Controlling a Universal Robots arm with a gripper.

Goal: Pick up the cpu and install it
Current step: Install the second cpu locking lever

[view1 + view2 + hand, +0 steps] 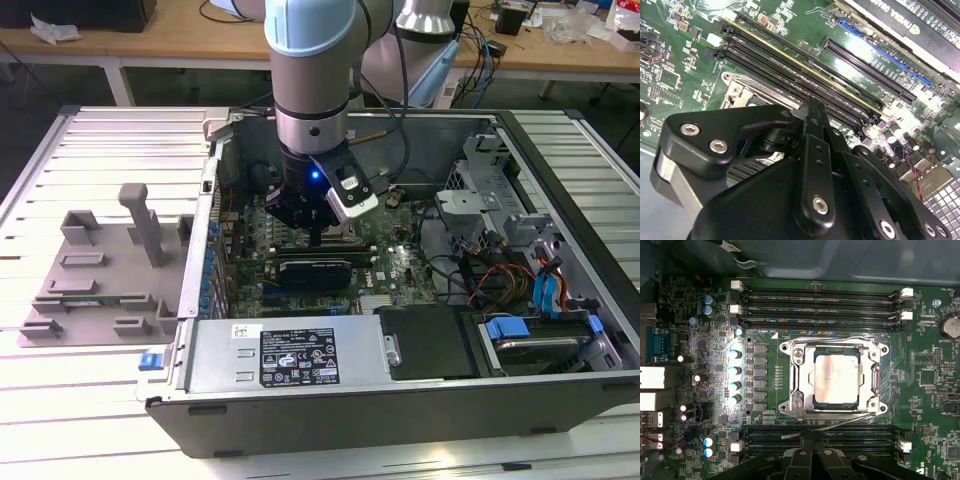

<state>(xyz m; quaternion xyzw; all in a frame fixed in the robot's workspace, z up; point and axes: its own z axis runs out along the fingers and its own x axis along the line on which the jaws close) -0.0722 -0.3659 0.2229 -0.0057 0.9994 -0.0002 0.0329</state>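
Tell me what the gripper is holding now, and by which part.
Nothing: the cpu lies in its socket frame, and the gripper is apart from it.

Your exterior view looks down steeply from high in front of the open computer case [400, 300], far enough back to take in the whole case, the slatted worktop [100, 400] around it and the grey fixture [100, 270] at about 9 o'clock from the case. The arm [312, 90] comes in from 12 o'clock, its jaws low over the board.

Your first wrist view faces straight down on the motherboard [695, 330] from close above, with the socket frame [835, 377] near centre. Your second wrist view sits closer still and looks obliquely across the board past the gripper's black linkage [810, 190].

All three views share the green board; both wrist views share the socket and the memory slots [805, 80] beside it.
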